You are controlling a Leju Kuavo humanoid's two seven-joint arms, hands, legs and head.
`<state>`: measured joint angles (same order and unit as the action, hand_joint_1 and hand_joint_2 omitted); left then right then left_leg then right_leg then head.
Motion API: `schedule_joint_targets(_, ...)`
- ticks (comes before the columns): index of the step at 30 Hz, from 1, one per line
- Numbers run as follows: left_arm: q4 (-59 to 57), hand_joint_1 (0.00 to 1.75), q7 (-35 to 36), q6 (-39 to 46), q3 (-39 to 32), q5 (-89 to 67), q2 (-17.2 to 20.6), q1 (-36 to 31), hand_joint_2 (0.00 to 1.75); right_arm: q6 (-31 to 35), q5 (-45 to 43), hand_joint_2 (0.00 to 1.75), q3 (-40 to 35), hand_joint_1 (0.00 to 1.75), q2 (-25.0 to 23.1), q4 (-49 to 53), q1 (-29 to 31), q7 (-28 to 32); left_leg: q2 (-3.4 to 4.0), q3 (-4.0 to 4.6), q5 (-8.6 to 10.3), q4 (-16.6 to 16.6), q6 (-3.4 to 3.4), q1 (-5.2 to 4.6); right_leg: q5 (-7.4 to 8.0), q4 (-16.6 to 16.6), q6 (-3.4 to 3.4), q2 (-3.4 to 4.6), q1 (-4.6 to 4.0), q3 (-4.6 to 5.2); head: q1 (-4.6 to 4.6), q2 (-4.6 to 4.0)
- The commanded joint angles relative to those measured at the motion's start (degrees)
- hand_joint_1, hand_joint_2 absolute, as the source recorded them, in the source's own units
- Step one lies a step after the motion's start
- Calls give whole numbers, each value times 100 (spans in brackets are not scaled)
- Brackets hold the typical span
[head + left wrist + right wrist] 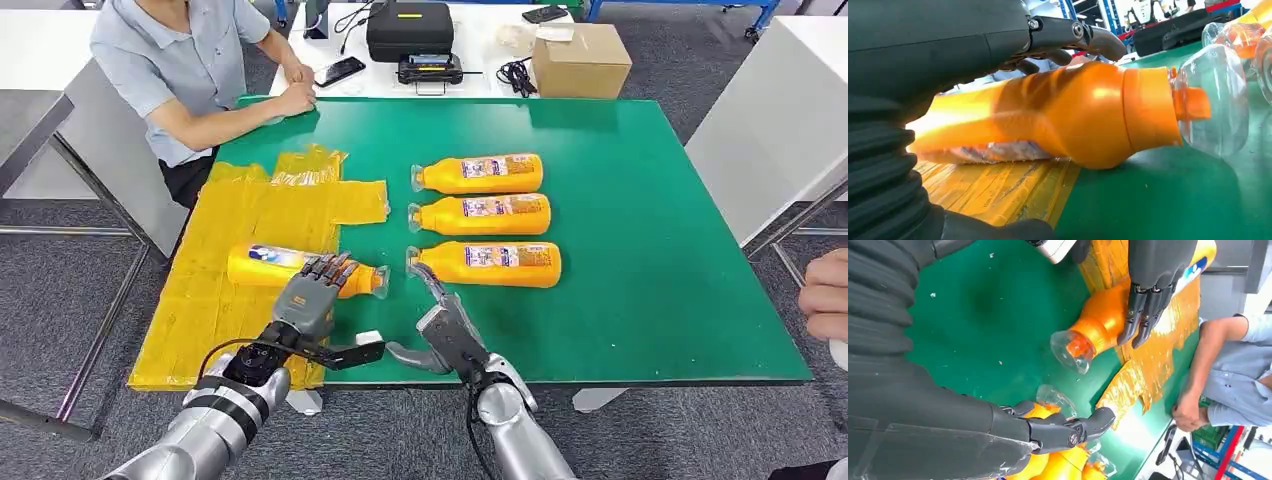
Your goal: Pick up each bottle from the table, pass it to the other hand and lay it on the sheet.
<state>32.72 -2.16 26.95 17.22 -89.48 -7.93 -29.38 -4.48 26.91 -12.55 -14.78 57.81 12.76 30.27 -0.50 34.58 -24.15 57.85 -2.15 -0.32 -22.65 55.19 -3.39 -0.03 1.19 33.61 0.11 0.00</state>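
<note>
My left hand (308, 296) drapes its fingers (328, 268) over the bottle (290, 268), which lies mostly on the yellow sheet (250, 215), neck toward the waiting row. My right hand (440, 318) holds nothing, fingers apart, just short of the nearest bottle (490, 263), which lies crosswise, cap toward the yellow sheet.

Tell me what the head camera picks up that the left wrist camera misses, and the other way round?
Head view alone: the whole row of three orange bottles, the right hand and a cardboard box. Left wrist view alone: a close look at the clear cap and how the bottle's neck overhangs the green table. Both: the left hand resting over the orange bottle lying on the yellow sheet.
</note>
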Motion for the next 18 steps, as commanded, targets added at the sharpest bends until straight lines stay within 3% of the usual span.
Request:
schedule_joint_targets(1, -419, 0, -114, 22, -355, -31, -88, 65, 175, 38, -7, 175, -75, 0, 165, -310, 195, 15, 9, -11, 0, -6, 8, 2, 0, -4, 8, 5, -2, -7, 0, 0)
schedule_joint_targets(18, -342, 0, -127, 53, -428, -2, -102, 88, 175, 43, -7, 175, -71, 0, 160, -274, 181, 15, 10, -13, -2, -5, 12, 5, -1, -4, 12, 9, -6, -12, 0, 0)
